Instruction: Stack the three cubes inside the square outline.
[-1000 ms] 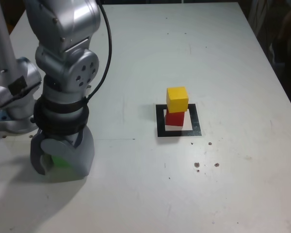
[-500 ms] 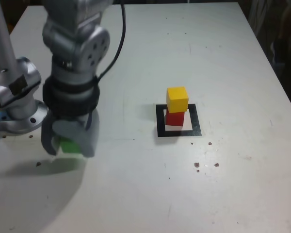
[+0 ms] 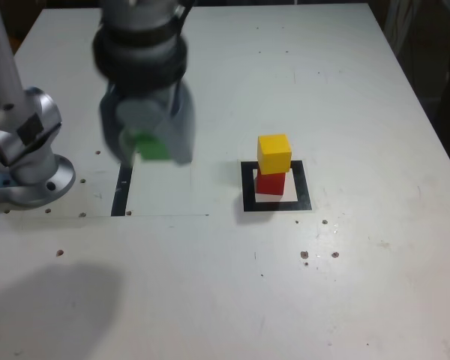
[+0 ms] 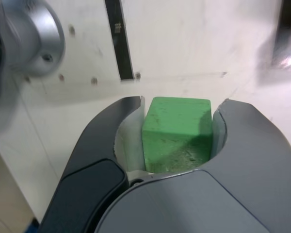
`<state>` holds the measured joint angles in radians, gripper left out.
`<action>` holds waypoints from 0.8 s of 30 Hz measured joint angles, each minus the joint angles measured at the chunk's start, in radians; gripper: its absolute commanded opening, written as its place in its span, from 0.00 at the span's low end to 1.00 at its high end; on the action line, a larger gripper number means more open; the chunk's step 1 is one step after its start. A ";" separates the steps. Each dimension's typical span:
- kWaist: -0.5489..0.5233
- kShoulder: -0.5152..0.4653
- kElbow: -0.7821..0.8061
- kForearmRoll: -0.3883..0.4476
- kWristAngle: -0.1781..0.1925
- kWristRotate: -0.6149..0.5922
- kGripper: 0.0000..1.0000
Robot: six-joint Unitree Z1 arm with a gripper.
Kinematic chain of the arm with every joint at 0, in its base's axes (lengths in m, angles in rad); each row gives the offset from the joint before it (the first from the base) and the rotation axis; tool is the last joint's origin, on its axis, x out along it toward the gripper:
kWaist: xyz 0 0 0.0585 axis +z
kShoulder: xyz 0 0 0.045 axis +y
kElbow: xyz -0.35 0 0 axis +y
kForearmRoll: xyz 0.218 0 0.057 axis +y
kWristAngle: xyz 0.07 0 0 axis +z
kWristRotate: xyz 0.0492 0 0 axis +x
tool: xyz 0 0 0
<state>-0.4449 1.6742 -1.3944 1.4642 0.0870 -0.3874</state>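
I am looking down at a matte white table (image 3: 345, 300), its surface speckled with small dark dots. My grey metal-and-plastic gripper (image 3: 146, 139) is hanging in the air over the table, blurred in the exterior view, and its two curved, smooth dark-grey jaws are clamping the small matte green cube (image 3: 151, 145). In the wrist view that green cube (image 4: 177, 133) is sitting squarely between the rounded jaws, both side faces pressed against them; its plain faces are showing faint scuffs and specks near the lower edge.

The flat black square outline (image 3: 276, 187) with its white centre is lying on the table at about three o'clock from the gripper, well apart from it. Inside it the small matte red cube (image 3: 270, 183) is resting, and the small matte yellow cube (image 3: 274, 154) of the same size is sitting on top of it, slightly askew so that its edges are overhanging the red one a little. The green cube is therefore off the stack, raised above the table.

A thin straight black strip (image 3: 124, 187) is lying flat on the table at about six o'clock from the gripper. At about nine o'clock, the arm's rounded, brushed-silver base (image 3: 26, 161) is standing near the table edge.
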 measured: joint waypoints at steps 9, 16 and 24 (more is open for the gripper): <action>0.162 0.104 -0.288 0.080 0.008 0.149 0.14; 0.230 0.272 -0.503 0.108 0.023 0.234 0.15; 0.297 0.358 -0.519 0.102 -0.002 0.275 0.16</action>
<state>-0.1481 2.0325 -1.9134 1.5662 0.0845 -0.1127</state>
